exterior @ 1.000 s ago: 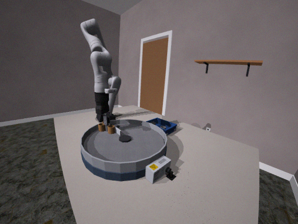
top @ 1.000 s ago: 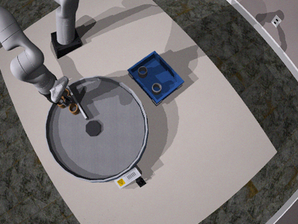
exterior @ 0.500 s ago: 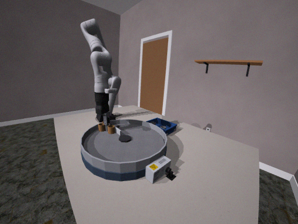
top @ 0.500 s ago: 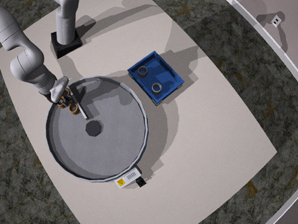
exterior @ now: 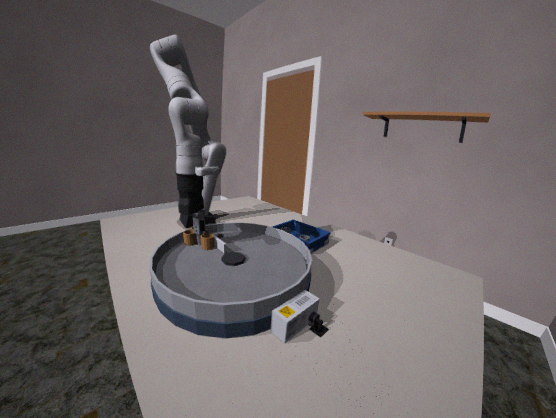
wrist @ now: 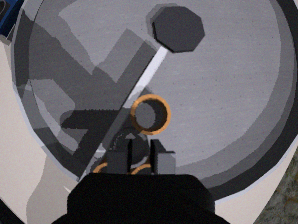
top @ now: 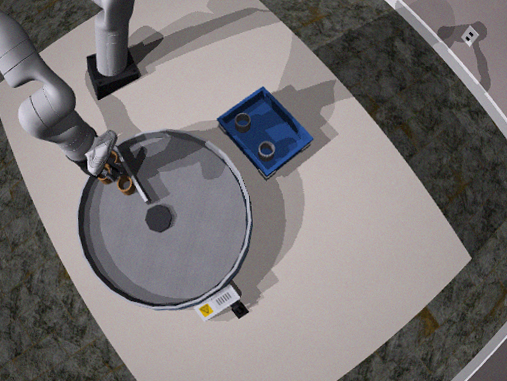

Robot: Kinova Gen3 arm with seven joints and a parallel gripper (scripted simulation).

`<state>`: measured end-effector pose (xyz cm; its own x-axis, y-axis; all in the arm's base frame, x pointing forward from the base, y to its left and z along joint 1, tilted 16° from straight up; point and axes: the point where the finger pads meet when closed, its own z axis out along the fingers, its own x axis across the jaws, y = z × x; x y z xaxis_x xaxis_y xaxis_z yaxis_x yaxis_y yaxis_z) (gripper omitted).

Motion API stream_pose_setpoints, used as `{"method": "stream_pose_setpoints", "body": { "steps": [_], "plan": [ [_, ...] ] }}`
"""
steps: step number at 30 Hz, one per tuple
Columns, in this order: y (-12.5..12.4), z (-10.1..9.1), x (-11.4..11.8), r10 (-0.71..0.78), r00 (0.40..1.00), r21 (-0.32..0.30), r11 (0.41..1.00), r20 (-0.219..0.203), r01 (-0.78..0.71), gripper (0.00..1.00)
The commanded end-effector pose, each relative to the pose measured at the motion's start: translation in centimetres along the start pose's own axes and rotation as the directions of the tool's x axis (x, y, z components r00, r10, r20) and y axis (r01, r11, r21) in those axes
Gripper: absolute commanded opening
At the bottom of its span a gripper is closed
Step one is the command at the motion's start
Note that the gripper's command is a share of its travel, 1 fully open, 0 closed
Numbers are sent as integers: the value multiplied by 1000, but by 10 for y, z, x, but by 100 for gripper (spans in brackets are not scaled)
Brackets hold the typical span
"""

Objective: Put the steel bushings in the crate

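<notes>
The round grey turning table (top: 190,256) (exterior: 260,285) (wrist: 225,100) holds copper-coloured bushings, one nearer the hub (top: 125,191) (exterior: 207,243) (wrist: 167,114) and two more close to the gripper, partly hidden. A dark grey steel bushing (wrist: 135,141) shows in the wrist view just at the fingertips, partly hidden by them. My gripper (top: 110,173) (exterior: 200,242) (wrist: 141,150) is partly open, low among these bushings, with a gap between its fingers and nothing clearly gripped. The blue crate (top: 287,129) (exterior: 320,243) holds two steel bushings, one (top: 242,128) near its left corner, another (top: 266,156) near its front corner.
A thin pale bar (top: 135,182) (wrist: 150,72) runs from the table's rim towards the dark hub (top: 158,218) (exterior: 233,258) (wrist: 180,29), close beside the bushings. The turning table has a raised rim. A white box (top: 217,302) (exterior: 295,316) stands at its front edge.
</notes>
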<state>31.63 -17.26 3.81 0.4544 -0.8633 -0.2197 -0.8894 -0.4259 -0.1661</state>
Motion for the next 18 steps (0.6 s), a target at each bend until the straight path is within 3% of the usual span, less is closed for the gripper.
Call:
{"method": "stream_pose_setpoints", "body": {
  "steps": [1,18],
  "plan": [
    [0,3,1,1,1000,0,1000,-4,-1,45],
    [0,8,1,0,1000,-1,1000,-2,0,45]
  ]
}}
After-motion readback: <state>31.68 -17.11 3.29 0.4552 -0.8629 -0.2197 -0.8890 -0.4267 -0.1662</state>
